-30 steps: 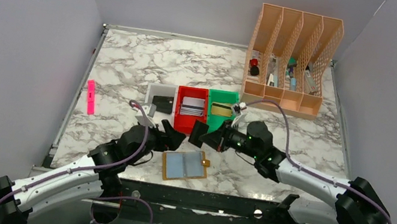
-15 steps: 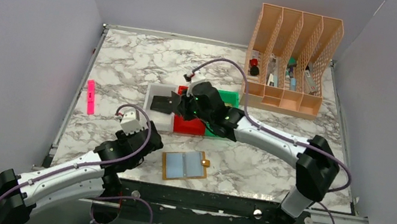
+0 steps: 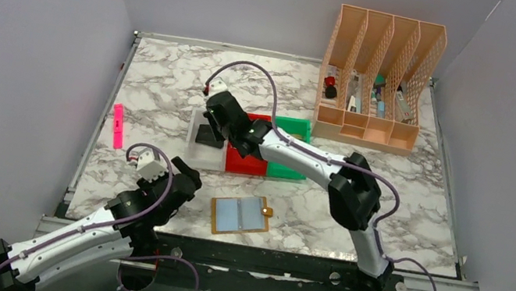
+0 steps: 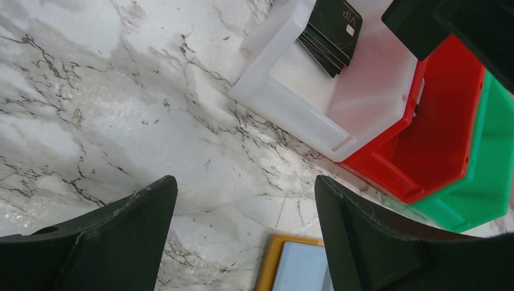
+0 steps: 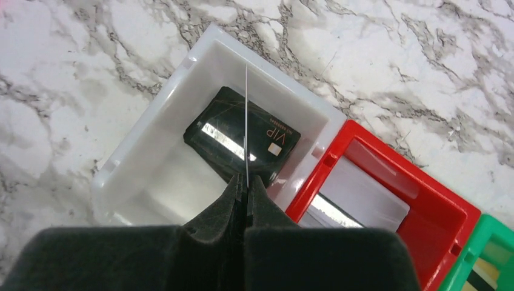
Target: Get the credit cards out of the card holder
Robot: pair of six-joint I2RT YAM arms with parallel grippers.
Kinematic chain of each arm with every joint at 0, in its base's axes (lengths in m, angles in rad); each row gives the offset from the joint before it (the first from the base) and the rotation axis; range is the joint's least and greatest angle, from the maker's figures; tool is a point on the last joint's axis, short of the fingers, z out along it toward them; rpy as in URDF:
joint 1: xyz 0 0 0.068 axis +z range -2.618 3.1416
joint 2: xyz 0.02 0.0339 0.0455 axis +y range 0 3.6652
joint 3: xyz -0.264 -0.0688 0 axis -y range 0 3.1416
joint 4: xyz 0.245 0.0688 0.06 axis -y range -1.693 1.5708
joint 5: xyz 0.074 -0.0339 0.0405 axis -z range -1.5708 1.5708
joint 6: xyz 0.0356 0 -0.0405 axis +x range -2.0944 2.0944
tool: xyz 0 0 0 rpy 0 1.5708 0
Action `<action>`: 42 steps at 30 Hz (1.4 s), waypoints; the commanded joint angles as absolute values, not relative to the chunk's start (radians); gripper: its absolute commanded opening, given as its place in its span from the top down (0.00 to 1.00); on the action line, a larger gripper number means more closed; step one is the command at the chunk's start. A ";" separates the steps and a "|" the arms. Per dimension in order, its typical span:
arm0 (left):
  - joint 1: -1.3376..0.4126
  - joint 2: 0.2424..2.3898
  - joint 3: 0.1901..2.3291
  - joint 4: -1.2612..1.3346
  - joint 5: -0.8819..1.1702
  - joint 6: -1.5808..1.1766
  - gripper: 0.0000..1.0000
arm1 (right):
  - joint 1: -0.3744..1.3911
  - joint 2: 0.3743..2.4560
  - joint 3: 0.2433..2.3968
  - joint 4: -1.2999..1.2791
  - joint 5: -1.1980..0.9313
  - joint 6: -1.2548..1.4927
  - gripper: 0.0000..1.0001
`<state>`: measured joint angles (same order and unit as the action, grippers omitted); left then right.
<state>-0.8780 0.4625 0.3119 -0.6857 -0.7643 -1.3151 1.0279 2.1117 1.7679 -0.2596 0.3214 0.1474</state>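
A: The left gripper (image 4: 243, 188), jaws spread wide and empty, hangs on the near side of the white bin (image 5: 130, 151). Over that bin the right gripper (image 5: 245, 185) pinches a card (image 5: 246, 121). The card holder (image 3: 241, 215) lies flat, nearer than the bin and to its right.

B: The card looks light, stiff and slick, so an edge grip suits it. Seen edge-on, its face is hidden, and the holder's pockets cannot be read.

The left arm (image 3: 78, 232) and the right arm (image 3: 299, 157) are built alike: glossy white link shells joined by bulky, rounded black joint housings. A thin grey-purple cable (image 3: 247, 64) loops along each. The left claw (image 4: 242, 185) has broad matte-black fingers (image 4: 115, 236). The right claw (image 5: 246, 185) is the same black, tapering to narrow tips.
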 commanded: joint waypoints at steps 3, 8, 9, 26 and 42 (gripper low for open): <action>-0.875 0.427 0.314 -0.728 -0.829 -1.355 0.13 | 1.043 2.256 1.947 -0.356 0.422 0.032 0.99; -0.874 0.403 0.334 -0.759 -0.845 -1.366 0.13 | 1.058 2.342 2.027 -0.362 0.551 -0.057 0.99; -0.875 0.396 0.337 -0.764 -0.849 -1.367 0.13 | 1.060 2.353 2.036 -0.359 0.572 -0.072 0.99; -0.876 0.302 0.335 -0.802 -0.867 -1.377 0.14 | 1.066 2.439 2.058 -0.316 0.570 -0.176 0.81; -0.876 0.262 0.322 -0.800 -0.868 -1.378 0.14 | 1.066 2.429 2.020 -0.300 0.465 -0.189 0.66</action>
